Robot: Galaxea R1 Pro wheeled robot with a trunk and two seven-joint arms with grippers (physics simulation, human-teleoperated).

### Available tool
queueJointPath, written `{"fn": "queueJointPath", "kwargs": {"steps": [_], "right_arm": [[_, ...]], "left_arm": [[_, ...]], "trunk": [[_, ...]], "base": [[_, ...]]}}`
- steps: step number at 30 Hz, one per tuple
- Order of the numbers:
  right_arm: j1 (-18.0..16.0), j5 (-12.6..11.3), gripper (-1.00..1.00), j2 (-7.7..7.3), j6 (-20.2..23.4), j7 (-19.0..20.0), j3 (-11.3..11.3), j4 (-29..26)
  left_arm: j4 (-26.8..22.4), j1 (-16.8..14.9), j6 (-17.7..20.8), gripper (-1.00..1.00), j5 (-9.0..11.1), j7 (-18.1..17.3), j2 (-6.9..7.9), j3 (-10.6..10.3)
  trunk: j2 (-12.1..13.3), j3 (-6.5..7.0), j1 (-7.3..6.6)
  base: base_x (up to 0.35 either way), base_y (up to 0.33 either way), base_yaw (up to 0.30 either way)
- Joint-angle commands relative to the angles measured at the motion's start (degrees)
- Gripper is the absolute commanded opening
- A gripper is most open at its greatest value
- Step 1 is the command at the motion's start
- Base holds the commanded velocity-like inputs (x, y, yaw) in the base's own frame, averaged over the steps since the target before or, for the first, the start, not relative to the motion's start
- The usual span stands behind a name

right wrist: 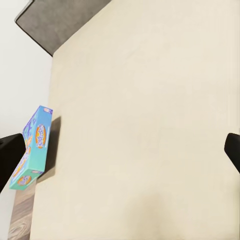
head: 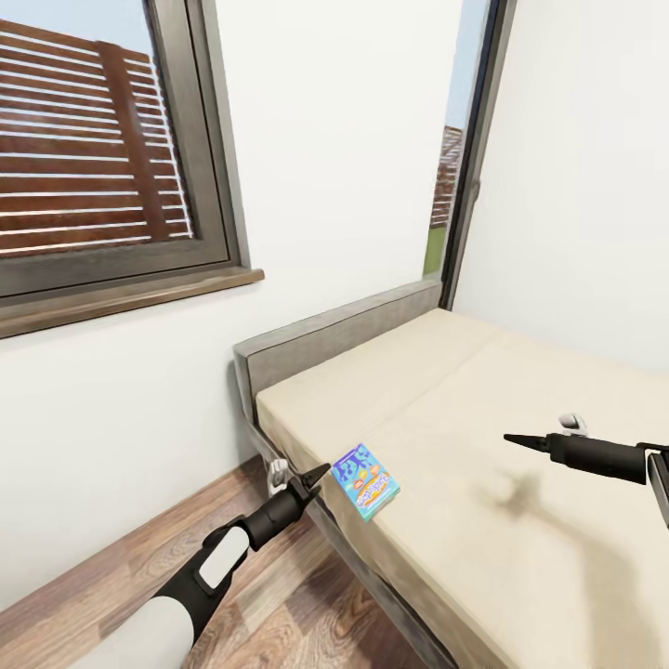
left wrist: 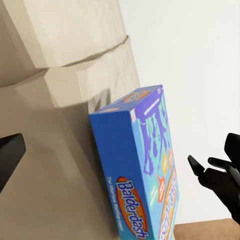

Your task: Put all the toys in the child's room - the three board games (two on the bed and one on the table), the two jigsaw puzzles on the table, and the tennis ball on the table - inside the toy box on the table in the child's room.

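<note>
Since the teal board game [head: 365,480] overhangs the bed's [head: 520,548] edge, the open, empty left gripper [head: 313,479] could nudge it off.

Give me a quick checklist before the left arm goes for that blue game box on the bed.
1. Blue game box in view on the bed, near its edge: ok.
2. Left end effector beside the box, not yet around it: ok.
3. Left fingers spread open: ok.
4. Nothing lying on top of the box: ok.
5. Right end effector away from the box, over the mattress: ok.
6. Toy box position for the drop: cannot tell.
</note>
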Motion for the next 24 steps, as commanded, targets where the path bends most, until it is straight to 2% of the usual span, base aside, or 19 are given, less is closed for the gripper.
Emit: {"fn": "queueJointPath", "kwargs": {"steps": [1, 15, 24], "right_arm": [[-0.06, 0.6, 1.0, 0.04, 0.51, 0.5, -0.25, -0.12], [-0.01, 0.6, 1.0, 0.08, 0.5, 0.39, -0.29, -0.78], [0.02, 0.62, 1.0, 0.38, 0.5, 0.19, -0.3, -0.89]], "left_arm": [[0.02, -0.04, 0.5, 1.0, 0.6, -0.04, 0.0, -0.13], [0.02, 0.05, 0.56, 1.0, 0.72, -0.37, 0.01, -0.1], [0.03, 0.67, 0.6, 1.0, 0.83, -2.61, 0.32, -0.01]], "trunk": [[-0.02, -0.05, -0.01], [-0.02, -0.05, -0.01], [-0.02, -0.05, -0.01]], "base": [[0.0, 0.0, -0.029], [0.0, 0.0, -0.014], [0.0, 0.0, -0.002]]}}
